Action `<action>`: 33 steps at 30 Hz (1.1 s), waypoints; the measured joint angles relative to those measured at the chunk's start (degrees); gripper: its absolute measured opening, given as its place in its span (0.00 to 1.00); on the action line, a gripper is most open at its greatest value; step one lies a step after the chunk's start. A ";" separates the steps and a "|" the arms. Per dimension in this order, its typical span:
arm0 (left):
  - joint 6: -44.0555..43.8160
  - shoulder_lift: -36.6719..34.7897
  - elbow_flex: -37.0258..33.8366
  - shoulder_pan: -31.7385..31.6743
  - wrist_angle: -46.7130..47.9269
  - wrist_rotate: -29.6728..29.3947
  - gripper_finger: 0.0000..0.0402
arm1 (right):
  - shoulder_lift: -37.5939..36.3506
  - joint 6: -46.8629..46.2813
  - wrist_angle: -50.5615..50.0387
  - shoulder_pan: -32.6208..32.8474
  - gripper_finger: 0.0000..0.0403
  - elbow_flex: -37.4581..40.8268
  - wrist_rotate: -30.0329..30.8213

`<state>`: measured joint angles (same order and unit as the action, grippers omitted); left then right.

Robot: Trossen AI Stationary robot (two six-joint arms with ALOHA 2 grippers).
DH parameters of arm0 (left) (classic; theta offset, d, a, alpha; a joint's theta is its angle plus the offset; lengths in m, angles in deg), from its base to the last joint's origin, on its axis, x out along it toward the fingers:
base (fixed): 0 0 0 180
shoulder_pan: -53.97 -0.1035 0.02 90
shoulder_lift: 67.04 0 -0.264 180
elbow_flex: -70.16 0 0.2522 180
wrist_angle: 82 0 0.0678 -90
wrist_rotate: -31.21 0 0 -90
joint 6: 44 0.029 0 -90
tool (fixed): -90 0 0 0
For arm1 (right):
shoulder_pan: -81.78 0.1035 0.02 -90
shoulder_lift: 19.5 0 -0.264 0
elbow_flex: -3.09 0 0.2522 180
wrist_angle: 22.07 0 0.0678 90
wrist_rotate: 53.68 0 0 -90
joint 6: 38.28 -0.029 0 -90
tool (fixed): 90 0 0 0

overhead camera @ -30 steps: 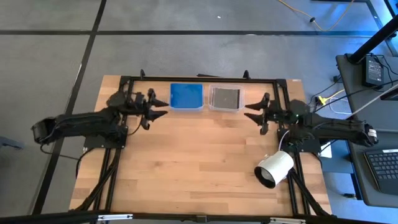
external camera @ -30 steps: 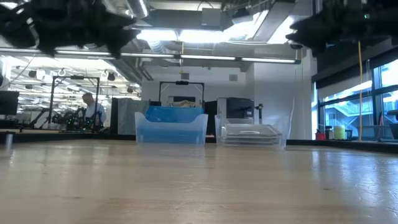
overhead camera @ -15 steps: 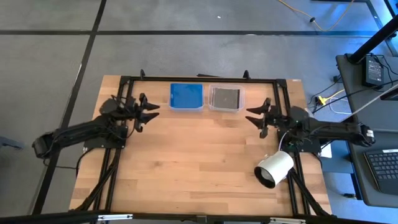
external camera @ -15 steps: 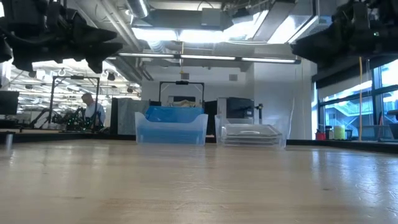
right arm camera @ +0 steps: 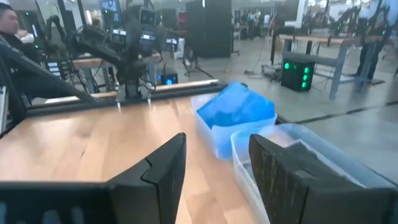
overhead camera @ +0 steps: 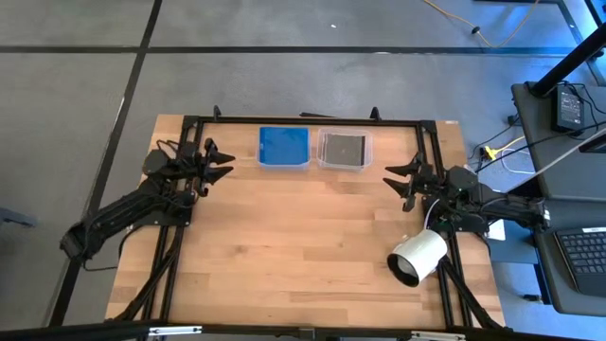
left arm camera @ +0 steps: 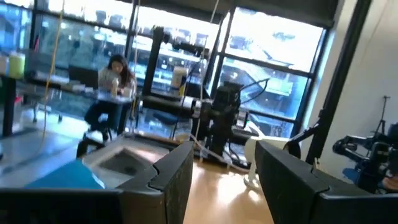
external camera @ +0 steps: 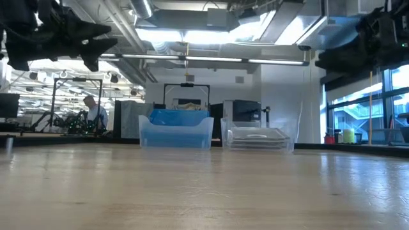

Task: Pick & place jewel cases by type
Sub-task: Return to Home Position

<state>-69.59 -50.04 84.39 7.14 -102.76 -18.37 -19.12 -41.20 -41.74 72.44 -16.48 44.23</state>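
Note:
Blue jewel cases (overhead camera: 284, 147) sit tilted in the left clear tub at the table's far edge. Dark jewel cases (overhead camera: 343, 149) lie flat in the clear tub (overhead camera: 367, 152) beside it. My left gripper (overhead camera: 225, 163) hovers open left of the blue tub, pointing at it, nothing between its fingers (left arm camera: 177, 171). My right gripper (overhead camera: 391, 177) hovers open right of the dark-case tub, also with nothing in it (right arm camera: 217, 168). In the low view both grippers hang high above the table, the left (external camera: 105, 43) and the right (external camera: 323, 61).
A white cylinder (overhead camera: 418, 256) lies on its side at the near right, close to the right arm. Black frame rails (overhead camera: 303, 120) border the table's far edge and sides. The bare wooden table (overhead camera: 303, 237) stretches in front of the tubs. A person (left arm camera: 115, 81) sits beyond the table.
Both arms have folded back from the tubs. My left gripper has drawn toward the table's left edge and swung a little toward the far edge. My right gripper has drawn toward the right edge and sunk. Neither has changed its opening; the cases have stayed in their tubs.

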 joint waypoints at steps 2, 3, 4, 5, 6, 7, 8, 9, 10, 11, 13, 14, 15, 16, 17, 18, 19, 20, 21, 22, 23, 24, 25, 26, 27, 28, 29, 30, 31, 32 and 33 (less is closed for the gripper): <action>-0.30 -2.00 0.00 0.39 0.34 -1.58 0.43 | -0.26 0.17 0.54 0.01 0.44 -0.14 -0.16; -0.41 -3.07 0.00 0.96 0.84 -3.64 0.43 | -0.33 0.13 0.70 0.01 0.44 -0.12 -0.21; -0.17 -3.82 0.00 1.77 1.02 -6.11 0.43 | -0.23 0.15 1.97 0.01 0.44 -0.12 -0.25; 0.37 -4.36 0.00 2.87 1.85 -9.12 0.43 | -0.24 0.16 2.85 0.01 0.44 -0.12 -0.43; 1.17 -4.81 0.00 4.15 3.17 -11.80 0.43 | -0.28 0.17 3.52 0.01 0.44 -0.12 -0.44; 2.33 -5.05 0.00 5.63 4.23 -13.99 0.43 | -0.26 0.19 4.03 0.01 0.44 -0.14 -0.49; 3.32 -5.29 0.00 7.27 5.19 -16.00 0.43 | -0.28 0.19 3.99 0.01 0.44 -0.14 -0.87; 3.92 -5.40 0.00 9.08 5.85 -17.93 0.43 | -0.26 0.19 3.98 -0.01 0.44 -0.14 -1.32; 4.57 -5.40 0.00 11.10 6.54 -19.99 0.43 | -0.26 0.17 3.76 0.01 0.44 -0.14 -1.80; 5.43 -5.40 0.00 13.15 7.75 -22.38 0.43 | -0.26 0.17 3.54 0.01 0.44 -0.14 -2.12; 7.00 -5.40 0.00 17.21 9.53 -27.44 0.42 | -0.26 0.22 2.72 0.01 0.44 -0.14 -2.44; 7.67 -5.42 0.00 19.08 10.32 -30.06 0.42 | -0.26 0.22 2.53 0.01 0.44 -0.14 -2.46; 8.31 -5.46 0.00 20.83 11.22 -32.15 0.42 | -0.26 0.24 2.32 0.00 0.44 -0.14 -2.46; 8.99 -5.58 0.00 22.49 11.90 -33.66 0.42 | -0.26 0.23 1.93 0.01 0.44 -0.14 -2.46; 9.86 -5.68 0.00 23.91 12.12 -34.77 0.42 | -0.26 0.22 1.53 0.00 0.44 -0.14 -2.47; 10.79 -5.79 0.00 25.13 12.29 -35.58 0.42 | -0.26 0.26 1.29 -0.01 0.44 -0.14 -2.51; 11.50 -6.01 0.00 26.19 12.67 -36.06 0.42 | -0.26 0.24 1.21 0.01 0.44 -0.14 -2.57; 12.29 -6.36 0.00 26.96 12.82 -36.38 0.42 | -0.26 0.26 1.22 0.01 0.44 -0.14 -2.67; 12.97 -6.77 0.00 27.52 12.75 -36.48 0.42 | -0.26 0.42 1.24 -0.01 0.44 -0.14 -3.31; 13.59 -7.31 0.00 27.91 12.66 -36.45 0.42 | -0.26 0.62 1.36 0.00 0.44 -0.14 -3.99; 13.78 -8.02 0.00 28.16 12.69 -36.31 0.42 | -0.26 0.67 1.64 0.01 0.44 -0.14 -4.92; 13.78 -8.91 0.00 28.22 12.93 -35.66 0.42 | -0.27 0.64 1.87 0.01 0.44 -0.14 -5.61; 13.78 -9.97 0.00 28.35 13.32 -34.76 0.42 | -0.26 0.62 1.88 0.00 0.44 -0.14 -6.15; 13.78 -11.24 0.00 28.37 14.20 -33.73 0.42 | -0.26 0.63 1.73 0.01 0.44 -0.14 -6.29; 13.78 -12.63 0.00 28.37 15.56 -32.89 0.42 | -0.26 0.63 1.67 0.01 0.44 -0.14 -6.25; 13.76 -14.13 0.00 28.38 17.10 -32.78 0.42 | -0.26 0.60 1.71 0.01 0.44 -0.14 -6.24; 13.63 -15.61 0.00 28.37 18.90 -32.98 0.42 | -0.26 0.54 1.74 0.01 0.44 -0.14 -6.22; 13.42 -16.97 0.00 28.37 21.24 -33.66 0.42 | -0.26 0.46 1.74 0.01 0.44 -0.14 -6.22; 13.03 -16.92 0.00 28.37 22.17 -34.91 0.42 | -0.26 0.43 1.74 0.01 0.44 -0.14 -6.20; 12.42 -16.99 0.02 28.37 23.60 -36.23 0.42 | -0.26 0.43 1.76 0.01 0.44 -0.14 -6.19; 12.23 -16.96 0.00 28.36 23.48 -37.10 0.42 | -0.26 0.47 1.76 0.01 0.44 -0.14 -6.17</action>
<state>-57.36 -67.01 84.39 35.51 -79.28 -55.47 -19.38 -40.73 -39.98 72.45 -16.62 38.06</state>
